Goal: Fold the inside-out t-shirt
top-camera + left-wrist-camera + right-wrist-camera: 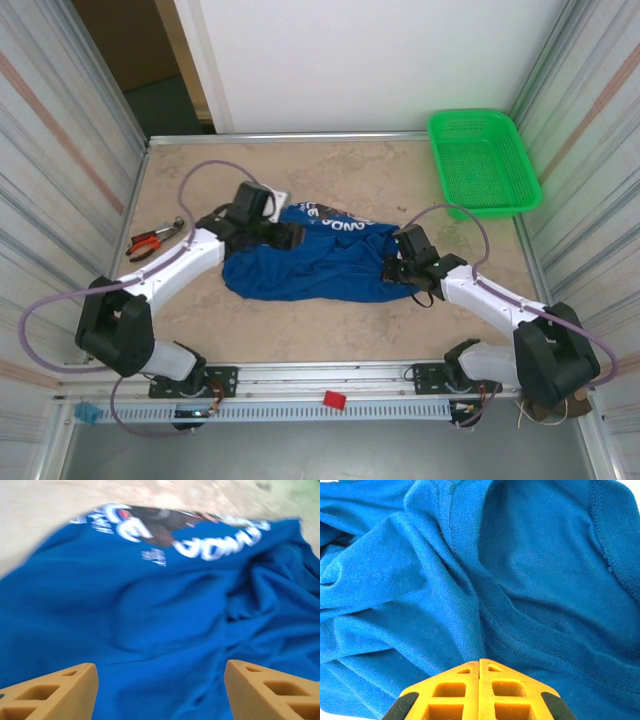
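A green mesh basket [470,114] sits at the far right corner of the beige, marbled tabletop [330,170]. Red-handled pliers [152,240] lie near the left edge. A small red block [334,400] rests on the near rail [300,410].

Royal blue cloth on mottled beige, with one patch of bright green.

The t-shirt [310,268] is royal blue all over, with white lettering and a dark red-and-black picture along one edge. The table [330,170] is beige, mottled with tan like stone. The basket [483,165] is bright green mesh. The arms [175,265] are white with black joints, and their cables [215,165] are lilac. The left fingers [55,695] are tan-orange; the right fingers [480,690] are yellow-orange with black sides. The pliers [152,240] have red-and-black handles. A small block [334,400] is red.
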Available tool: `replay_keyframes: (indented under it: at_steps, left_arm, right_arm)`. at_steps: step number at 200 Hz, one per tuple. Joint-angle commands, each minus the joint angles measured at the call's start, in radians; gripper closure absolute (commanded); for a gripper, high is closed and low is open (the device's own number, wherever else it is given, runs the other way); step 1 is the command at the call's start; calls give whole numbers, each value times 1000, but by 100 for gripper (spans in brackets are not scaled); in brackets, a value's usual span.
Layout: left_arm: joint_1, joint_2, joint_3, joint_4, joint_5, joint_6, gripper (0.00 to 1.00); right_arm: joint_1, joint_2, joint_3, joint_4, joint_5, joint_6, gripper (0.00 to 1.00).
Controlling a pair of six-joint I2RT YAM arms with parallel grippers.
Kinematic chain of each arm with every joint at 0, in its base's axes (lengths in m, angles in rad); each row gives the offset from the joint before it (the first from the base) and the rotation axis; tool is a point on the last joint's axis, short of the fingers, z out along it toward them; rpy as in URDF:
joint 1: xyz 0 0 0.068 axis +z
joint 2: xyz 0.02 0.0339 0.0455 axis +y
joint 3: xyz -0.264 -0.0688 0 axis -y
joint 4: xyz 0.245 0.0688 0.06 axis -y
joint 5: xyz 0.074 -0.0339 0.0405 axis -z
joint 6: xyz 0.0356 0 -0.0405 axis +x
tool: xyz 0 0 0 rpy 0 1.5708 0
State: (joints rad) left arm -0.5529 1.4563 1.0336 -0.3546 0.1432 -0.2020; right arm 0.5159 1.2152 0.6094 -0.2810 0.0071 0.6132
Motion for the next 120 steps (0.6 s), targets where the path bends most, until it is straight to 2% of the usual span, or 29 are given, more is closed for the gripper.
replay_keyframes:
  at_steps: [1,21,52,78,84,117,120]
  left_arm:
    - [-62,119,45,17,-65,36,32]
    - [-124,230,122,22,-83,50,32]
    - [-159,358,230,1,-115,50,32]
    - [-158,426,280,-37,-144,50,41]
    - [-157,436,286,-42,-149,50,48]
    - [-130,473,301,-61,-138,35,100]
    - [-128,473,303,-63,-137,33,100]
  right_arm:
    - [9,-3,-11,8,25,12,100]
    - [12,-10,-16,8,30,19,100]
    - [13,-28,-19,3,42,22,100]
    - [13,-42,-26,-6,50,23,100]
    - [14,-46,-28,-8,52,23,100]
    - [12,-76,-49,-26,68,34,100]
    - [12,-79,-52,-29,70,35,100]
